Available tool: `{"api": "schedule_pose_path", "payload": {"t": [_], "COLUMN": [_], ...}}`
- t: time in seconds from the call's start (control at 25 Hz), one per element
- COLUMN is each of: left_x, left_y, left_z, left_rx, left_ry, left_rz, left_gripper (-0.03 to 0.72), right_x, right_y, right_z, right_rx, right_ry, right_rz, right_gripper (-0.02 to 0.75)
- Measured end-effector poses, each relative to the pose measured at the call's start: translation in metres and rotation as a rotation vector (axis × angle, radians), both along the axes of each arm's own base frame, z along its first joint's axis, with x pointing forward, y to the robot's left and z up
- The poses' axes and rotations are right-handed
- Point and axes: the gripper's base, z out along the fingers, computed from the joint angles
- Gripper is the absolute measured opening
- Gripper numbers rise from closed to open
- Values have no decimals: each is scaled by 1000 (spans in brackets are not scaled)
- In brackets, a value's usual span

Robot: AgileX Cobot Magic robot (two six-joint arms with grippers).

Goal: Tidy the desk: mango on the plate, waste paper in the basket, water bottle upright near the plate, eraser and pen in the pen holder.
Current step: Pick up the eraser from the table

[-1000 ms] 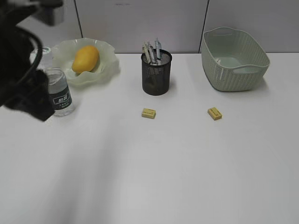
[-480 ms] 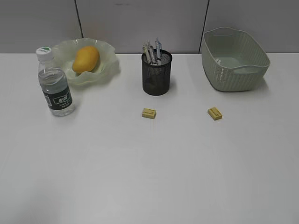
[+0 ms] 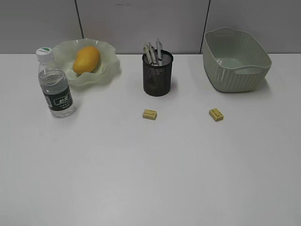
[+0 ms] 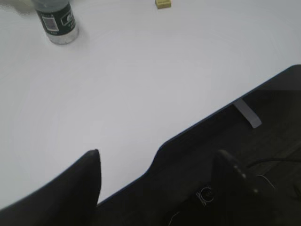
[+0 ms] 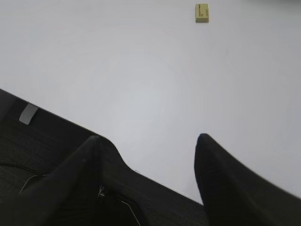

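The mango (image 3: pixel 86 59) lies in the wavy-rimmed green plate (image 3: pixel 107 52) at the back left of the desk (image 3: pixel 150 169). The water bottle (image 3: pixel 54 87) stands upright just in front of the plate; it also shows in the left wrist view (image 4: pixel 56 19). The black mesh pen holder (image 3: pixel 157 74) holds several pens. Two yellow erasers lie on the desk, one (image 3: pixel 149 114) before the holder, one (image 3: pixel 216 114) before the green basket (image 3: pixel 235 59). The waste paper is not visible. My left gripper (image 4: pixel 157 160) and right gripper (image 5: pixel 148 141) are open and empty, over the desk's front edge, out of the exterior view.
The left wrist view shows the left eraser (image 4: pixel 163 4) at its top edge. The right wrist view shows the right eraser (image 5: pixel 201 12). A grey partition wall (image 3: pixel 141 23) stands behind the desk. Dark floor lies beyond the desk's front edge (image 4: pixel 244 141).
One second ago my left arm was in the exterior view at the far left beside the bottle. It has drawn back out of that view. The bottle stays upright.
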Motion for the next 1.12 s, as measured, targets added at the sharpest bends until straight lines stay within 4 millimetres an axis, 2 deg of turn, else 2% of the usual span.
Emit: {"api": "schedule_pose_path", "payload": {"t": [0.08,0.2,0.44,0.6,0.8,1.0,1.12], "left_x": [2,3,8,11,13,13,13], "left_y": [-1,-1,-3,-5,-6,-6,-6], "left_z": [-8,-10,-10,-11,-14,-14,-14], "left_rx": [20,26,5,-13,-16,-16,-16], "left_ry": [26,22,-23,-51,-56,-56,-56], "left_rz": [3,8,15,15,15,15,15], "left_gripper": [554,541,522,511,509,508,508], "right_x": [3,11,44,71,107,151,183], "right_y": [1,6,22,36,54,76,91], "right_z": [-1,-5,-21,-40,-55,-58,-55], "right_rx": [-7,-33,-97,-163,-235,-280,-308], "right_ry": [14,64,187,313,437,477,467], "right_rz": [0,-1,-6,-9,-1,10,18], "right_gripper": [489,489,489,489,489,489,489]}}
